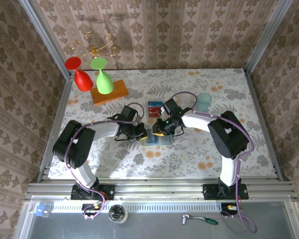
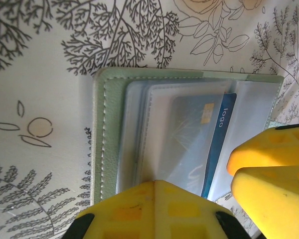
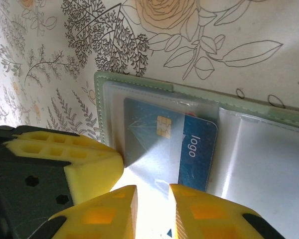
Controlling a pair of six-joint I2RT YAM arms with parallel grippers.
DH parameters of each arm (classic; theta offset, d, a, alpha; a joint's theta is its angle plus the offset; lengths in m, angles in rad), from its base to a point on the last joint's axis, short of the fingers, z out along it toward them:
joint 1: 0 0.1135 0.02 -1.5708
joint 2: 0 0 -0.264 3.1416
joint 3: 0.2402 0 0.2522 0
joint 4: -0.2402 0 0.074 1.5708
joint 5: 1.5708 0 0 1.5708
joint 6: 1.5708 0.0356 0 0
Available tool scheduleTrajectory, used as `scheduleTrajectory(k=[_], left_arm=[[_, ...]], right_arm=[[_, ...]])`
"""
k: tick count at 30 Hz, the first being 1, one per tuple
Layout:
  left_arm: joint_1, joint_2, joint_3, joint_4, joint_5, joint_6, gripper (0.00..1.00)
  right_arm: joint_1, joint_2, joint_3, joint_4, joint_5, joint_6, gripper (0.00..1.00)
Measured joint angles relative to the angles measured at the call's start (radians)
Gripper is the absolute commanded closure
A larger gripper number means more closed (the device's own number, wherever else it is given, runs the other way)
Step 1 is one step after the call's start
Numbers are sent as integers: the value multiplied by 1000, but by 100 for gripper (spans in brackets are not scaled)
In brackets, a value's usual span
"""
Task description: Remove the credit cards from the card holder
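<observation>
Open card holder (image 2: 107,149), blue card (image 3: 189,149) in its clear sleeve. Left end effector (image 2: 154,191) pinched shut at its edge; right end effector (image 3: 152,209) barely parted, grip unclear.

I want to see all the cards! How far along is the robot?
Partly done. The card holder lies open, and loose cards already lie on the table beyond it. In hand: the left end effector, shut, rests at the holder; the right end effector is by a blue card half out of its clear sleeve. Left: pulling that one free.
</observation>
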Motion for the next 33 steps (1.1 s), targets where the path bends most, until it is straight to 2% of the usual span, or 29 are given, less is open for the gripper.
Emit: scheduleTrajectory(k=[33], left_arm=[[1, -1, 1, -4, 0, 3, 98]], right_arm=[[1, 39, 51, -94, 44, -55, 75]])
